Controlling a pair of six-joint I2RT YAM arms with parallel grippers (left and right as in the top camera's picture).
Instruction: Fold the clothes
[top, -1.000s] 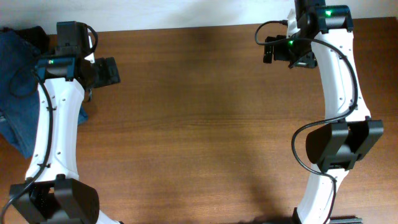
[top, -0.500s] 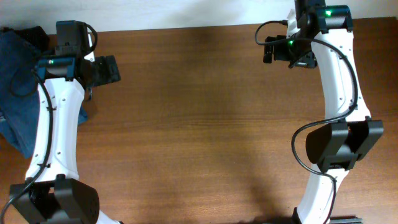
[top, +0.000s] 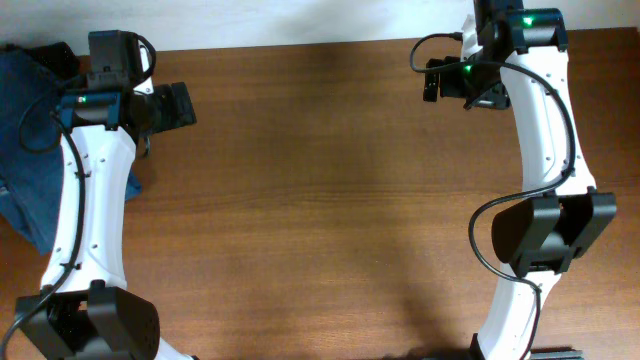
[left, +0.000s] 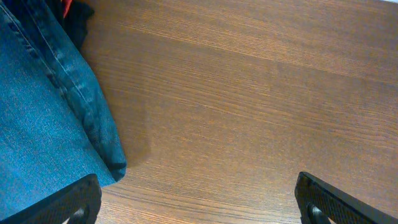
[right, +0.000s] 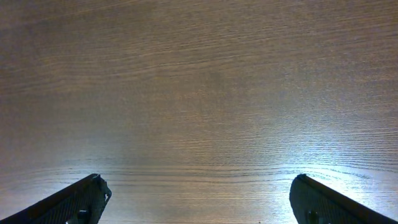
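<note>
The blue denim jeans (top: 28, 150) lie bunched at the table's far left edge, partly under my left arm. In the left wrist view they (left: 43, 118) fill the left side, with a seam running down the fold. My left gripper (top: 172, 108) is open and empty, just right of the jeans; in its own view (left: 199, 202) the left finger sits by the denim's edge. My right gripper (top: 435, 80) is open and empty at the back right, far from the jeans, over bare wood (right: 199, 199).
A black garment with a bit of red (left: 73, 15) lies behind the jeans at the back left corner (top: 50, 55). The brown wooden table (top: 320, 200) spans the view; a pale wall runs along its back edge.
My left gripper has shifted slightly toward the back of the table. The right arm and the jeans have not moved.
</note>
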